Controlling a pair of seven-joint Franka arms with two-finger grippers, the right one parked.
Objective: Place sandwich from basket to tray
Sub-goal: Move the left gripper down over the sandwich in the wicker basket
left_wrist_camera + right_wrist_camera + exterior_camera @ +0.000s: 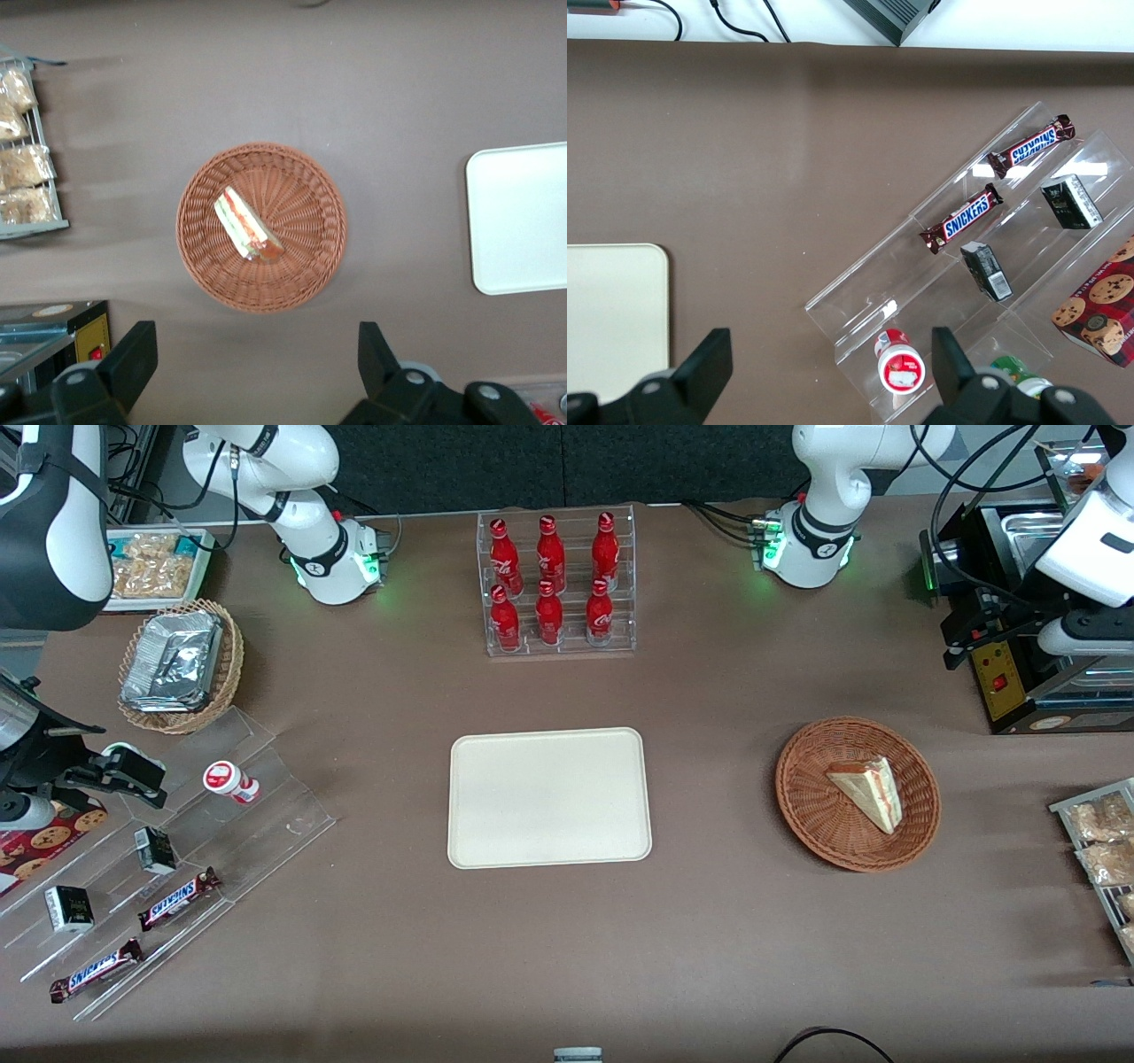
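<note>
The sandwich (868,791) (248,226), a pale wedge with red and green filling at its edge, lies in the round reddish-brown wicker basket (802,797) (199,257) toward the working arm's end of the table. My left gripper (961,638) (257,354) hangs high above the table, farther from the front camera than the basket. It is open, with its two black fingers (133,354) spread wide and nothing between them. The cream-white tray (549,797) (523,221) lies flat and bare at the table's middle, well apart from the basket.
A black machine (1010,682) stands close by the gripper. A rack of bagged snacks (1103,841) lies near the basket at the table's edge. A clear rack of red bottles (558,584) stands farther back than the tray. Acrylic steps with candy bars (159,868) and a tan basket of foil packs (177,664) sit toward the parked arm's end.
</note>
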